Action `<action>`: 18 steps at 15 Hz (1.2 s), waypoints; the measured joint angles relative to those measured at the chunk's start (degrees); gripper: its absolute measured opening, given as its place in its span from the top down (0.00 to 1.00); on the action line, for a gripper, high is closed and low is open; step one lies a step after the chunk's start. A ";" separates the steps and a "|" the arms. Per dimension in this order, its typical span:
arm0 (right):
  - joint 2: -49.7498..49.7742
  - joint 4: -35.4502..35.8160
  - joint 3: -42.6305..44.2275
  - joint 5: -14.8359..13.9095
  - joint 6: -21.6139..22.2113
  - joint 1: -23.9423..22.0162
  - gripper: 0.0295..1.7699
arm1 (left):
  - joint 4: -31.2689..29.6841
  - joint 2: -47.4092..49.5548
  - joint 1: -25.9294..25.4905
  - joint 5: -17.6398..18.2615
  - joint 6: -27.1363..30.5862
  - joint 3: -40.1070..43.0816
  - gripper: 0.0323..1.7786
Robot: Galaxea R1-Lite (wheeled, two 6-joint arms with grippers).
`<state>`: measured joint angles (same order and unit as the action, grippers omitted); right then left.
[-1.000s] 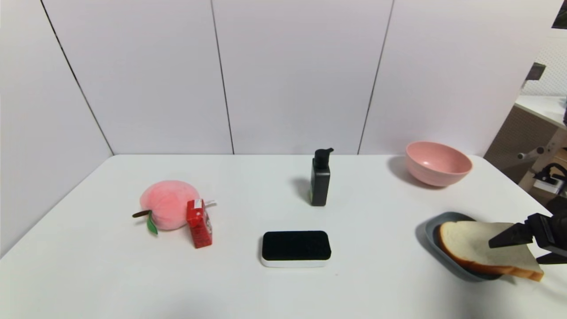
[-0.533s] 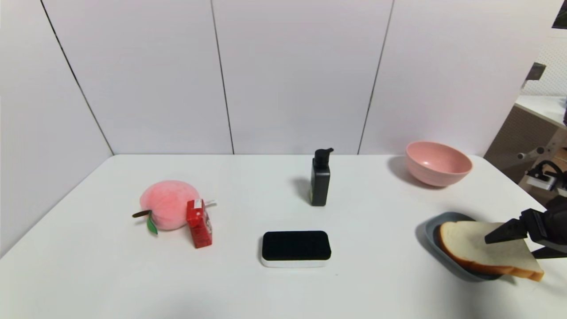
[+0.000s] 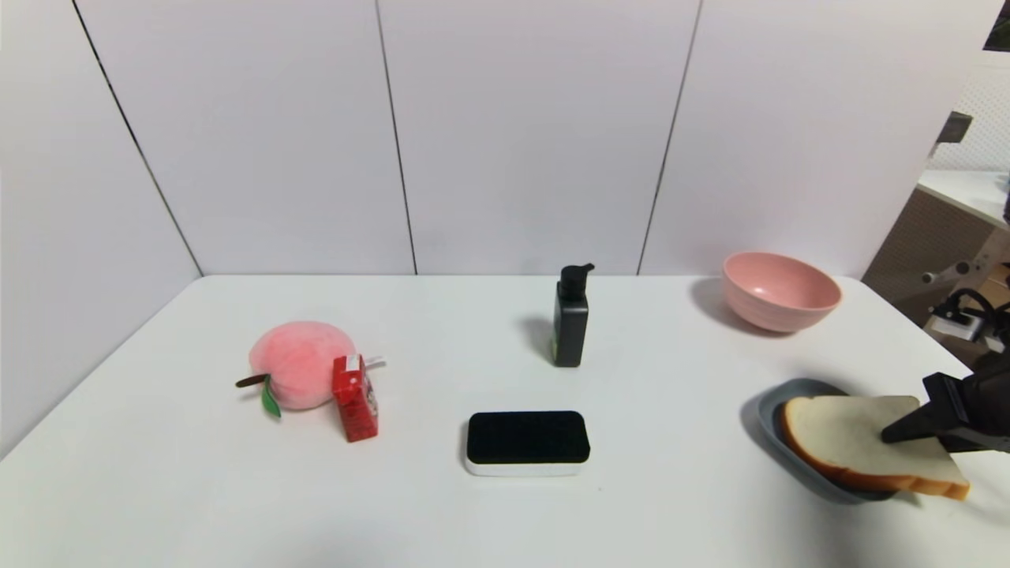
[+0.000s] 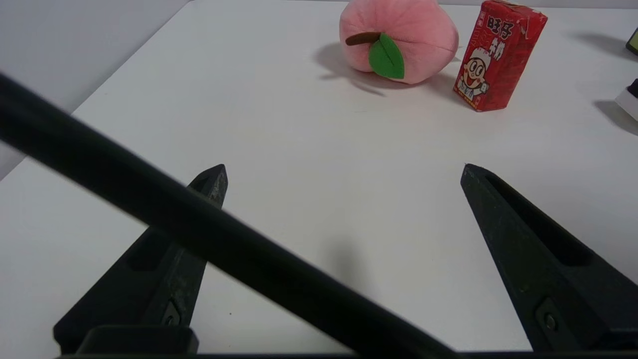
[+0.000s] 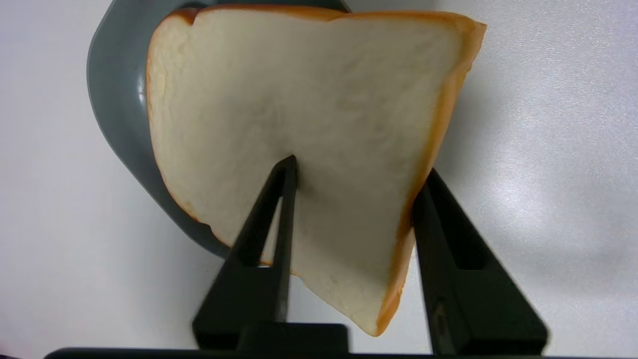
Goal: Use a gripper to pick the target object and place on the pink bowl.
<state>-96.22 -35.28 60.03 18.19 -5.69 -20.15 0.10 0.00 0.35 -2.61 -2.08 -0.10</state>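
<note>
Cream toast (image 3: 852, 438) overhanging grey tray (image 3: 769, 410), right claw (image 3: 907, 440) pinching edge

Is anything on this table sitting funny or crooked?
Yes: the toast slice lies tilted on the grey tray, too big for it, with one corner poking past the rim over the table. The right end effector has one finger on the toast's face and one at its crust edge. Nothing is spilled or broken.
</note>
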 joint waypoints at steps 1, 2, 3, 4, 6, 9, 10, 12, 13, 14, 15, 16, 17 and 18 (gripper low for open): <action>0.27 -0.02 0.00 -0.02 -0.20 0.00 0.67 | -0.02 0.00 0.00 0.00 -0.02 0.00 0.05; 0.72 -0.02 0.06 -0.06 -0.45 0.06 0.70 | -0.02 0.00 0.00 0.00 0.00 0.00 0.05; 1.29 -0.09 0.30 -0.09 -0.65 0.09 0.75 | 0.00 0.00 0.00 0.00 0.00 0.00 0.05; 1.87 -0.11 0.85 -0.22 -0.67 0.10 0.80 | 0.00 0.00 0.00 0.02 0.00 0.00 0.05; 3.04 -0.20 2.60 -0.44 -0.37 0.06 0.82 | 0.00 0.00 0.00 0.00 0.02 0.00 0.05; 4.66 -2.91 6.60 -0.37 -0.12 0.01 0.86 | 0.00 0.00 0.00 0.02 0.00 0.00 0.05; 5.12 -4.74 8.22 -0.28 -0.11 0.00 0.86 | 0.00 0.00 -0.02 0.00 0.00 0.00 0.05; 5.75 -10.41 12.15 -0.15 -0.09 0.06 0.87 | 0.00 0.00 -0.02 0.00 0.00 0.00 0.05; 5.95 -13.56 14.29 0.09 -0.06 0.12 0.87 | 0.00 0.00 0.00 -0.02 0.00 0.00 0.05; 6.06 -16.35 16.30 0.85 0.02 0.23 0.88 | 0.00 0.00 0.00 0.00 0.00 0.00 0.05; 6.17 -18.14 17.98 2.15 0.07 0.34 0.88 | 0.00 0.00 0.00 0.00 0.00 0.00 0.05; 6.25 -18.54 19.30 3.22 0.11 0.41 0.88 | 0.00 0.00 -0.02 0.02 0.02 0.00 0.05; 6.29 -18.66 20.24 3.66 0.16 0.43 0.88 | 0.00 0.00 -0.02 -0.02 0.00 0.00 0.05; 6.34 -18.66 21.07 4.18 0.43 0.43 0.88 | 0.00 0.00 -0.02 0.00 0.02 0.00 0.05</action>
<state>-89.88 -53.94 81.09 22.37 -5.27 -19.72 0.10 0.00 0.33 -2.61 -2.06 -0.10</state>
